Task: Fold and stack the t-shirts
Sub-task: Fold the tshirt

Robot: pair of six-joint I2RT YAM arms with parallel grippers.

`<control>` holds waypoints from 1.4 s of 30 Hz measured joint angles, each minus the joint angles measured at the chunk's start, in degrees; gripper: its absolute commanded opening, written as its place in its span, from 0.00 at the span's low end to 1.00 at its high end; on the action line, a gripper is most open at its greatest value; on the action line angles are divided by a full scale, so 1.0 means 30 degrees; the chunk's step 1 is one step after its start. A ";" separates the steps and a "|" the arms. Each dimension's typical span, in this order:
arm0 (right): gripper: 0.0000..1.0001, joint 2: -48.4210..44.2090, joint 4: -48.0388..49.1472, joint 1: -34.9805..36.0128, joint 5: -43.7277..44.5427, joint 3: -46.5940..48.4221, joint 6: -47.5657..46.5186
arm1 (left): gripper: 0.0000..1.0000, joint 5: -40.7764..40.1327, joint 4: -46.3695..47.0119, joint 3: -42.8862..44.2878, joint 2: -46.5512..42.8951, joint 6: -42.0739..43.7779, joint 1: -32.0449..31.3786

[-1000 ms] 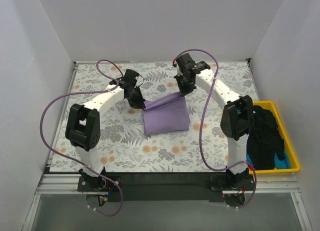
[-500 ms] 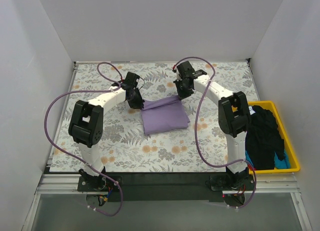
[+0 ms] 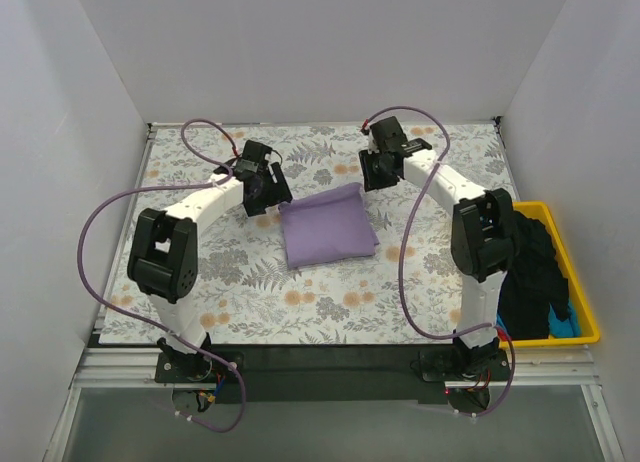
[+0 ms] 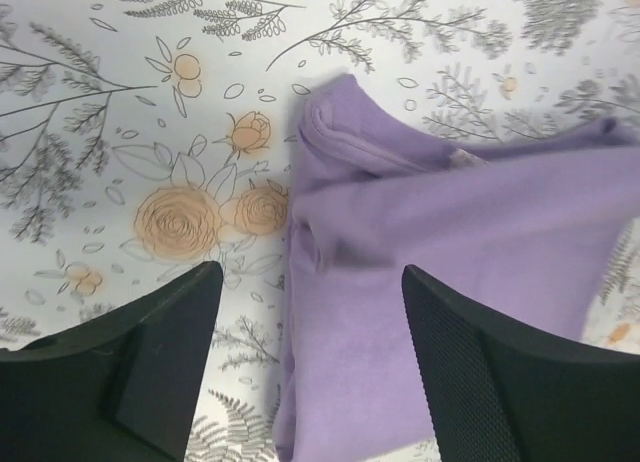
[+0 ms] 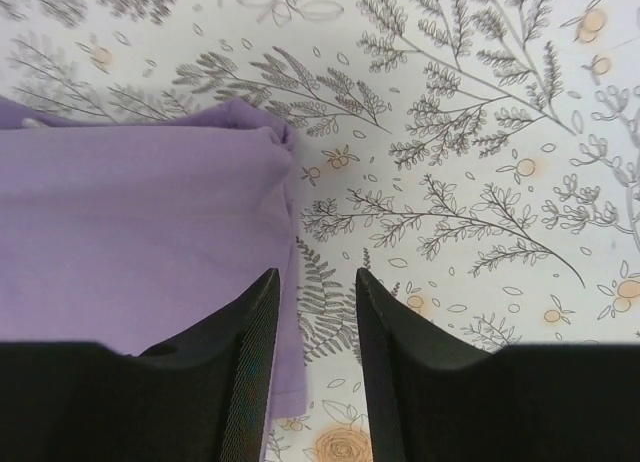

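A folded lavender t-shirt (image 3: 328, 227) lies in the middle of the flowered table (image 3: 200, 272). My left gripper (image 3: 262, 189) hovers at its far left corner, open, nothing between the fingers; its wrist view looks down on the folded purple cloth (image 4: 450, 252). My right gripper (image 3: 378, 172) hangs open beyond the far right corner, holding nothing, the shirt's edge (image 5: 140, 252) to the left of its fingers. Black t-shirts (image 3: 530, 267) and a bright blue one (image 3: 565, 324) are piled in the yellow tray.
The yellow tray (image 3: 585, 307) stands at the table's right edge beside the right arm. Purple cables (image 3: 95, 232) loop off both arms. White walls close in the back and the sides.
Both grippers have opened and let go of the lavender shirt's far edge. That edge is still raised. Both grippers are still close to it.
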 measured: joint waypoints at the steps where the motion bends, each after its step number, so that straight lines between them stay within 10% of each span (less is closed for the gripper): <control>1: 0.43 -0.0627 0.0219 -0.0044 -0.0095 -0.0401 0.0051 | 0.73 -0.0124 0.0036 -0.0219 -0.0525 0.0058 0.0000; 4: 0.42 -0.2820 0.1137 -0.0066 -0.1180 -0.1938 0.0175 | 0.66 -0.0262 0.0204 -0.0984 -0.2543 0.0240 -0.0226; 9: 0.40 -0.4743 0.3395 -0.0051 -0.4648 -0.3876 0.0255 | 0.24 0.0721 0.1953 -0.3104 -0.5778 0.0517 -0.1231; 14: 0.40 -0.3213 0.5734 -0.0080 -0.8029 -0.4590 0.0466 | 0.15 0.2244 0.3381 -0.3949 -0.4269 0.0503 -0.1588; 29: 0.40 0.3643 1.3486 -0.2798 -1.4061 -0.4342 0.6499 | 0.19 0.7140 0.8808 -0.2441 0.2958 -0.2025 0.2164; 42: 0.38 -0.1931 1.8608 -0.3162 -1.6021 -1.0433 1.0790 | 0.32 0.8393 0.9260 -0.5115 -0.2630 -0.2820 0.1785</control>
